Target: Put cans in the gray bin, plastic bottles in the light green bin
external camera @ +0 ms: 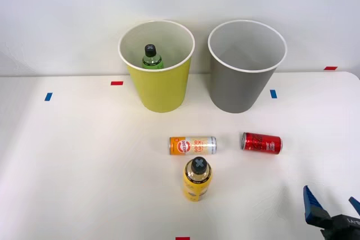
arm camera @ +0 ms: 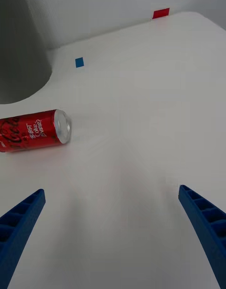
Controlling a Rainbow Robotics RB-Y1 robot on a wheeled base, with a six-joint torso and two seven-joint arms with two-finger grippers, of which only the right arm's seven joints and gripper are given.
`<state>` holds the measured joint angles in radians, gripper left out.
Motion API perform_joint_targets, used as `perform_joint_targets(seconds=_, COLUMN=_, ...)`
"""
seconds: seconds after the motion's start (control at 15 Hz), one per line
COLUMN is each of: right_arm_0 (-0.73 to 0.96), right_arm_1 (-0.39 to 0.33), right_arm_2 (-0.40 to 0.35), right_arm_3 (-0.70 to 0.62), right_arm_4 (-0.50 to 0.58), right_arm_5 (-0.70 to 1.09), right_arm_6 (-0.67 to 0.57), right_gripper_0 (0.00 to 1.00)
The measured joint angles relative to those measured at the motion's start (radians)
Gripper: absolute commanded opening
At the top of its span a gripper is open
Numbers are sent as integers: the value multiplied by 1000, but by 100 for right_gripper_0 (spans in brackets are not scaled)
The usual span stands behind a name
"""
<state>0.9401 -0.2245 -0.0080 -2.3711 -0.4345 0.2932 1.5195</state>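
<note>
The red can (external camera: 261,143) lies on its side on the white table, also seen from the wrist (arm camera: 34,130). An orange-and-white can (external camera: 193,145) lies on its side left of it. A yellow bottle (external camera: 197,179) with a black cap stands just in front of that can. A green bottle (external camera: 151,58) with a black cap stands inside the light green bin (external camera: 158,95). The gray bin (external camera: 242,91) stands to its right. My right gripper (external camera: 333,206) is open low at the front right, nearer than the red can and to its right, with nothing between its fingers (arm camera: 202,223).
Small tape marks dot the table: blue (external camera: 48,96) at the left, red (external camera: 116,83) beside the light green bin, blue (external camera: 273,94) right of the gray bin, red (external camera: 331,68) at the far right. A white wall stands behind the bins.
</note>
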Motion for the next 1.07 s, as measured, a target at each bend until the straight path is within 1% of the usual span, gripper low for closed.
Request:
perform_joint_targets(seconds=0.13, right_arm_0=-40, right_arm_1=11, right_arm_2=-42, right_arm_3=-44, right_arm_4=-5, right_arm_5=167, right_arm_6=-31, right_gripper_0=94)
perform_joint_targets(seconds=0.27, right_arm_0=-89, right_arm_1=16, right_arm_2=-79, right_arm_3=-94, right_arm_4=3, right_arm_5=351, right_arm_6=-119, right_gripper_0=90)
perform_joint_targets(seconds=0.47, right_arm_0=-198, right_arm_1=12, right_arm_2=-126, right_arm_3=-145, right_arm_4=26, right_arm_5=590, right_arm_6=-336, right_gripper_0=88)
perform_joint_targets(seconds=0.6, right_arm_0=-285, right_arm_1=6, right_arm_2=-143, right_arm_3=-157, right_arm_4=46, right_arm_5=692, right_arm_6=-474, right_gripper_0=88)
perform_joint_targets(seconds=0.8, right_arm_0=-386, right_arm_1=0, right_arm_2=-149, right_arm_3=-160, right_arm_4=74, right_arm_5=814, right_arm_6=-676, right_gripper_0=88)
perform_joint_targets(seconds=1.0, right_arm_0=-481, right_arm_1=-23, right_arm_2=-144, right_arm_3=-161, right_arm_4=98, right_arm_5=952, right_arm_6=-876, right_gripper_0=87)
perform_joint_targets(seconds=1.07, right_arm_0=-513, right_arm_1=-37, right_arm_2=-134, right_arm_3=-161, right_arm_4=108, right_arm_5=997, right_arm_6=-953, right_gripper_0=82)
